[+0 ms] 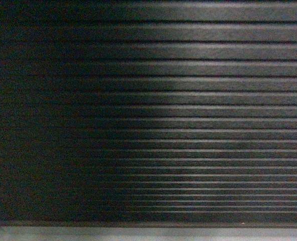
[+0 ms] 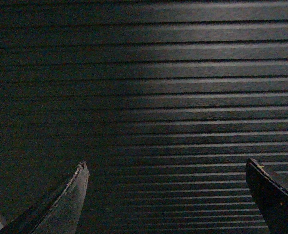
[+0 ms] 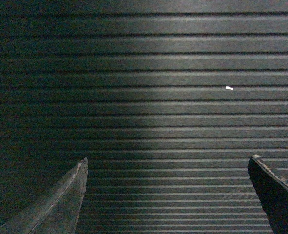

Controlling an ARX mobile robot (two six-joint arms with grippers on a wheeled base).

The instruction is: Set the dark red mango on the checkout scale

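Both claws, left [image 2: 165,168] and right [image 3: 168,163], gape before checkout [image 1: 188,100] ribs.

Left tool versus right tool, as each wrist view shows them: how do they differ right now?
Little differs. The left tool faces plain ribbed checkout front; the right tool faces the same ribbing with a small white speck on it. A pale sliver sits at the bottom left corner beside the left tool, none beside the right tool. Both are open and empty; no mango or scale shows.

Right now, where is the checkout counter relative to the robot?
The counter's ribbed dark front fills the head view and both wrist views, directly ahead of the left gripper and right gripper; its top is out of view.
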